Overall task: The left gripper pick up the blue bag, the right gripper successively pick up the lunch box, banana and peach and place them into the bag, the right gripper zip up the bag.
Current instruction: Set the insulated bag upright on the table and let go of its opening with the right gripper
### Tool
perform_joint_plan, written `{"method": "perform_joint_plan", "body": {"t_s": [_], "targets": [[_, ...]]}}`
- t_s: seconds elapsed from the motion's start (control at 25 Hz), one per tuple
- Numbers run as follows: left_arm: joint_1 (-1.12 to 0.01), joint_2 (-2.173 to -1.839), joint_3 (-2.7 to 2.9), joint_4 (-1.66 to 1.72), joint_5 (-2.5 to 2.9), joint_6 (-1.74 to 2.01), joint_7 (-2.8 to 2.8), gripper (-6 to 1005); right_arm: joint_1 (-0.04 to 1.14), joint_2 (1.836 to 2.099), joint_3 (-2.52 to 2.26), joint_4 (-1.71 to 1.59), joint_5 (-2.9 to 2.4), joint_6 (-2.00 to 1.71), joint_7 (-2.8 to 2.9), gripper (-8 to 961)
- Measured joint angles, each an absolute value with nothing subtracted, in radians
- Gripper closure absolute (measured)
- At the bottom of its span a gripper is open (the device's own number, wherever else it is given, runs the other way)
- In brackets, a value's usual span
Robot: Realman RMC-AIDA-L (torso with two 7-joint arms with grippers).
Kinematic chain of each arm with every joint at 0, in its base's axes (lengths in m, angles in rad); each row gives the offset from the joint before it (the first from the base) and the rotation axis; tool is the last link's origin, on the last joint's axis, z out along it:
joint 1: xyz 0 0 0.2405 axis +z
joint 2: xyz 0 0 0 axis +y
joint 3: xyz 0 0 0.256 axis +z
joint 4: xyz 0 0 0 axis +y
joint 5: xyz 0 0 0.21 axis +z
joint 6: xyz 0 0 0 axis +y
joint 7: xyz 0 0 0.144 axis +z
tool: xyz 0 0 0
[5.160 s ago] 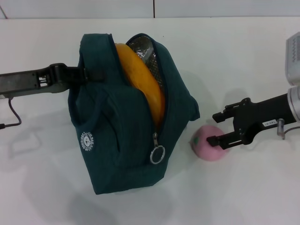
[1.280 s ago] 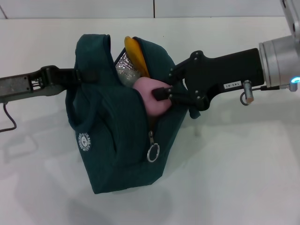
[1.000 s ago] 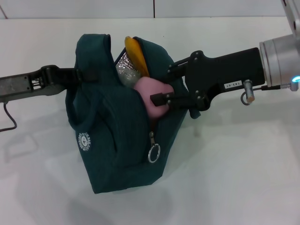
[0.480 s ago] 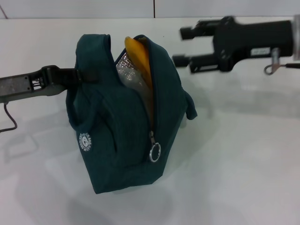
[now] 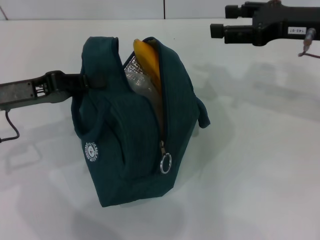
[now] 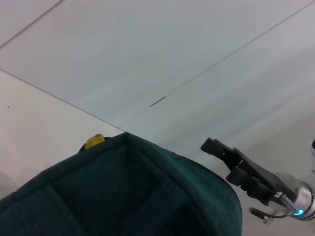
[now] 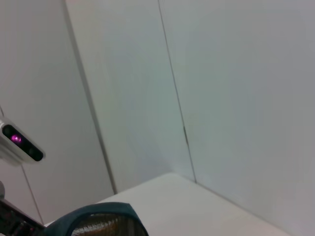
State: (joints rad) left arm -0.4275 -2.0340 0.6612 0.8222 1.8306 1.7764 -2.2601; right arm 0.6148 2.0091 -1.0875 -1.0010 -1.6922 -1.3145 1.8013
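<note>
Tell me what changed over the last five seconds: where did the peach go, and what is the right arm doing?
The right gripper took the peach off the table, carried it into the open blue bag, let go, and has withdrawn up and away, fingers open and empty. The peach is no longer visible. The banana now sits more upright in the opening. The left gripper still holds the bag; the zipper pull stays low, bag unzipped.

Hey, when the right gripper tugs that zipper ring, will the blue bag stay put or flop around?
Probably flops: the blue bag is soft fabric, leaning and sagging. The left gripper steadies only one end, so the zipper ring side may swing. The banana pokes out and could snag.
</note>
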Motion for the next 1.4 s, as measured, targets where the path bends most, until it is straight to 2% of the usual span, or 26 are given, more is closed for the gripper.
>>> {"method": "perform_joint_plan", "body": {"t_s": [0.36,0.84,1.4], "targets": [[-0.429,-2.033,0.662,0.817,1.832,1.776,-2.255,958,0.693,2.014,-1.185,-0.910,-1.718,-1.261,1.865,228],[-0.433,-2.029,0.661,0.799,1.828,1.773,-2.238,957,0.713,2.024,-1.306,-0.905,-1.711,-1.190,1.902,225],[-0.431,-2.029,0.661,0.799,1.827,1.772,-2.238,957,0.701,2.018,-1.429,-0.985,-1.841,-1.117,2.043,221]]}}
